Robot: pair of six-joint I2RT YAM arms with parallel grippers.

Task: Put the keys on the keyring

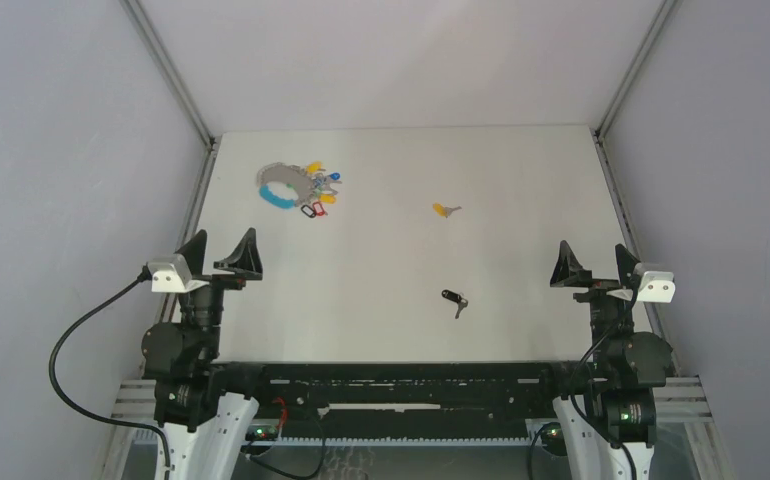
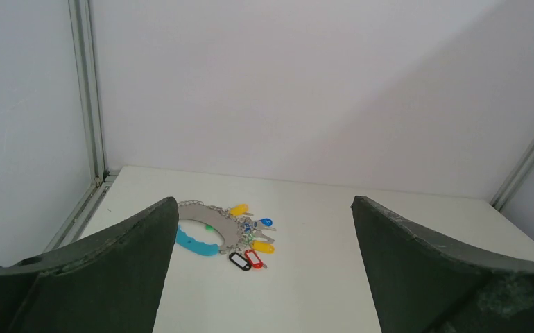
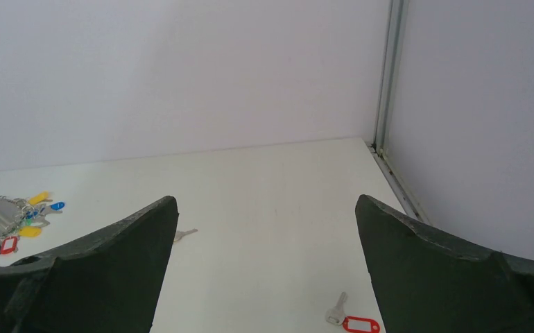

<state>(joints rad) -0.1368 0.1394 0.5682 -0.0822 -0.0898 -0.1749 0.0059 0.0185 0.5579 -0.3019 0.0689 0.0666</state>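
The keyring, a bunch with a light-blue band, a grey chain loop and many coloured tags, lies at the table's far left; it also shows as the keyring and the keyring. A yellow-tagged key lies right of centre. A black-tagged key lies nearer the arms. A red-tagged key lies by my right finger. Another key's blade pokes out from behind the other finger. My left gripper and right gripper hang open and hold nothing.
Pale walls close the table in on three sides. Aluminium rails run along its left edge and right edge. A black cable loops out from the left arm.
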